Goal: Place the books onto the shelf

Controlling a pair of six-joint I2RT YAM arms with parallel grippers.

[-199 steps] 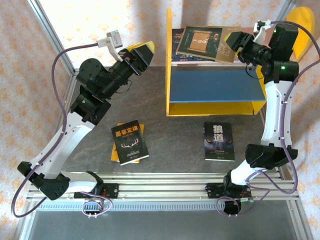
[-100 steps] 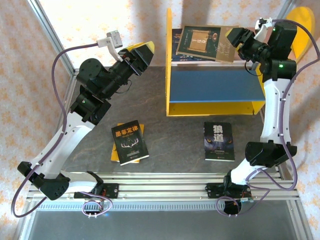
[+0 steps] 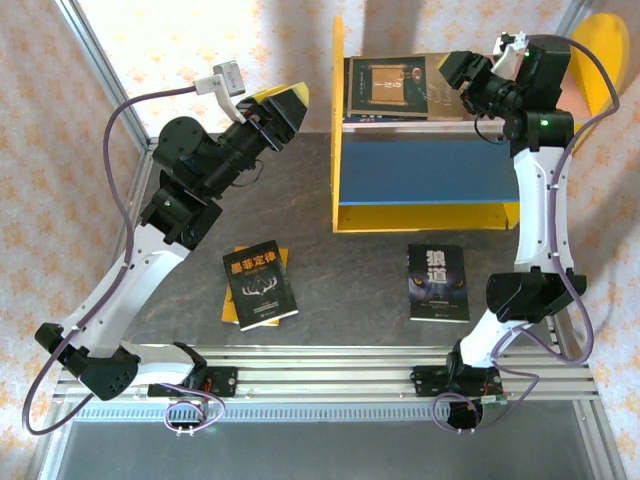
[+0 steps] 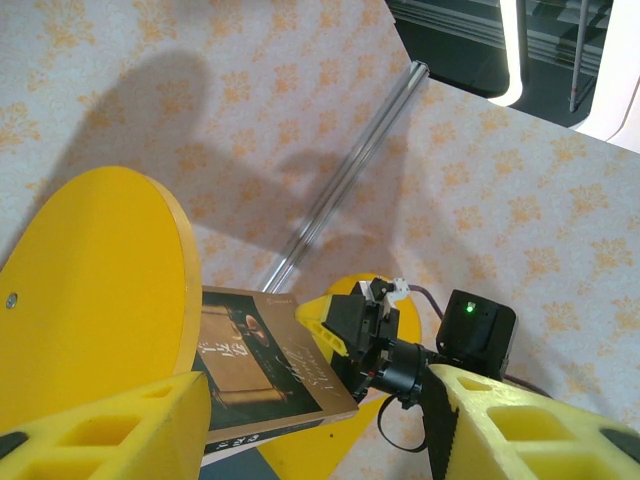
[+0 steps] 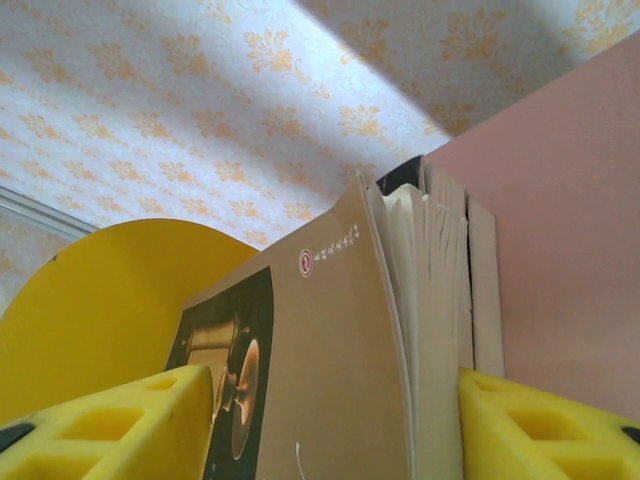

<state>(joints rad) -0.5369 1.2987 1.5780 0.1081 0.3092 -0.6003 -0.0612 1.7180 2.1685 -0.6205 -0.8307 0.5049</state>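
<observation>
From overhead I saw the brown book lying flat on the top tier of the shelf, with the right gripper at its right edge. The right wrist camera added detail: yellow fingers apart, astride the matte cover and fanned page edges, beside the pink board. The left gripper hung raised, fingers apart and empty. On the grey desk the black book lay over a yellow book, and the wolf book lay well apart.
</observation>
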